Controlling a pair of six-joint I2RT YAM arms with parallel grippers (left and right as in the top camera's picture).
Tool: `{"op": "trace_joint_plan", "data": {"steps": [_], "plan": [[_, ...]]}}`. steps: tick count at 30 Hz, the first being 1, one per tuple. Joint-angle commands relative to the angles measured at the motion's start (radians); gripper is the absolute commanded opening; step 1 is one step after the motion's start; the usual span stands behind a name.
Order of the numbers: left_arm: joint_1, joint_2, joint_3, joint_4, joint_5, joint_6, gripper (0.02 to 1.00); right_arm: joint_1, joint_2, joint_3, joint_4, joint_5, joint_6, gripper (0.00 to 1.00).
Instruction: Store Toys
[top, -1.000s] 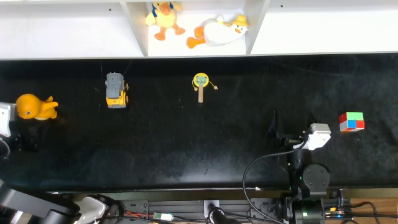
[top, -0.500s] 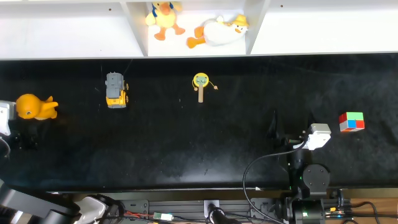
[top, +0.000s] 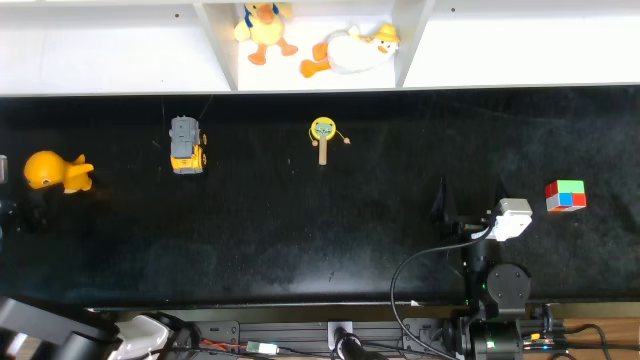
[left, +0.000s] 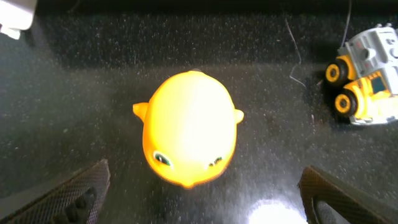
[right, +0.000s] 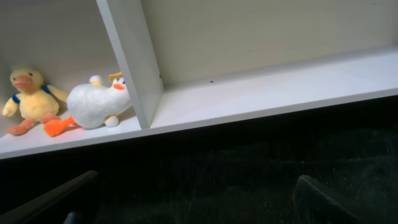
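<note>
At the left edge of the desk (top: 300, 230), left gripper (left: 203, 171) is spread wide, orange duck (left: 189, 127) just ahead between the fingers, not pinched. Yellow truck (left: 367, 81) near it. Right gripper (right: 196, 179) also spread, facing shelf (right: 261, 93) with yellow plush (right: 28, 93) and white plush (right: 93, 104).

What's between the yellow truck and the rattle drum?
Nothing: the top view shows bare black mat between the yellow truck and the rattle drum.
</note>
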Motion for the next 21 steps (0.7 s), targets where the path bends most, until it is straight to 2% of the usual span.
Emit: {"op": "trace_joint_plan", "data": {"steps": [1,16,21], "plan": [[-0.045,0.061,0.020,0.072,-0.051,-0.108,0.998,-0.003,-0.011,-0.013,0.005,-0.007,-0.003,0.993],[-0.112,0.140,0.021,0.158,-0.069,-0.107,0.998,-0.003,-0.011,-0.013,0.005,-0.006,-0.003,0.996],[-0.134,0.146,0.021,0.171,-0.087,-0.108,0.886,-0.003,-0.011,-0.013,0.005,-0.006,-0.003,0.996]]}}
